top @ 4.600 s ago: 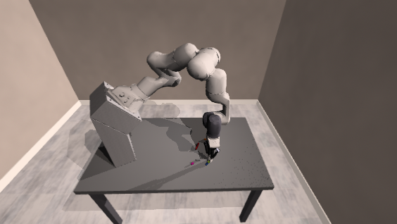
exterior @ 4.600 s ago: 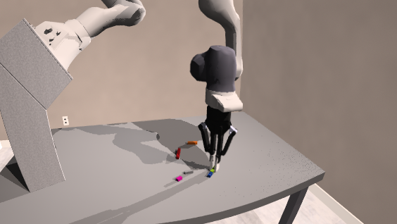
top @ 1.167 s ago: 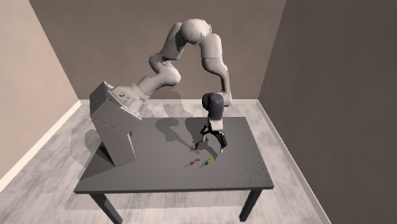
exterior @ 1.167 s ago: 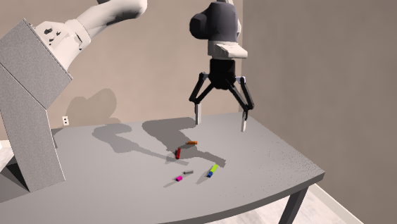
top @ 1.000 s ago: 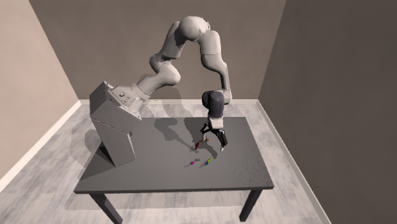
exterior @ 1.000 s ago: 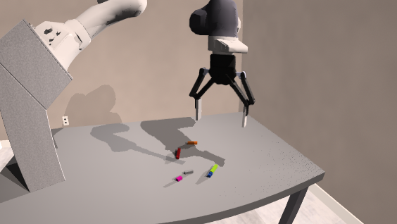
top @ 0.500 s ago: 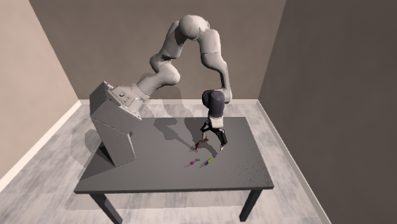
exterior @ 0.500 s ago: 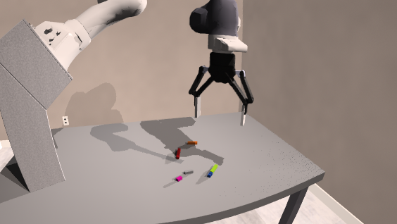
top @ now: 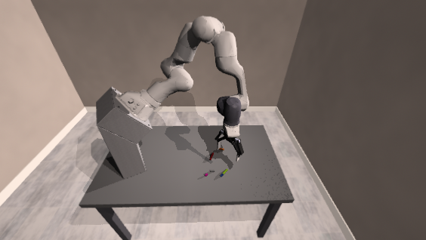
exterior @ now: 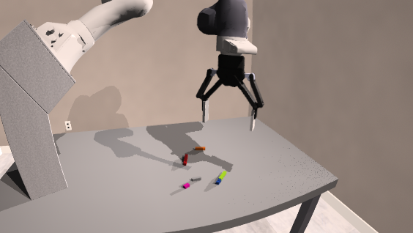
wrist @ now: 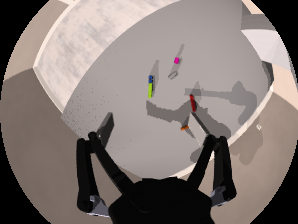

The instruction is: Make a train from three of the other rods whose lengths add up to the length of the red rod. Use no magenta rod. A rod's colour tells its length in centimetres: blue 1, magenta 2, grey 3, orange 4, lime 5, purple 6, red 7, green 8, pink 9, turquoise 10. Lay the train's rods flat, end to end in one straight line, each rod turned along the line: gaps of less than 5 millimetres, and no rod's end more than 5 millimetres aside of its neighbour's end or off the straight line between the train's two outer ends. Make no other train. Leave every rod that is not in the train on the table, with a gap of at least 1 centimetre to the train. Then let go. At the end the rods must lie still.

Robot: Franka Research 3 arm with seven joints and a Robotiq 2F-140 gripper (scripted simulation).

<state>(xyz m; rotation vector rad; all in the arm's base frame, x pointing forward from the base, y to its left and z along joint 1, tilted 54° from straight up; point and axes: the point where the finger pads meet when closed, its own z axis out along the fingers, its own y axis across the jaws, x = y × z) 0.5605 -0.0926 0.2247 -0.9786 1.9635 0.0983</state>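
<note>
I have the claw spread and unloaded, above the table. Blue sits at the lime rod's end, presumably to match red's length.

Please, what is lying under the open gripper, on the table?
The lime and blue rods are visible in line with the gap between the jaws of the gripper. In the wrist view, its body covers the nearest part of the table; I cannot tell what lies there.
</note>
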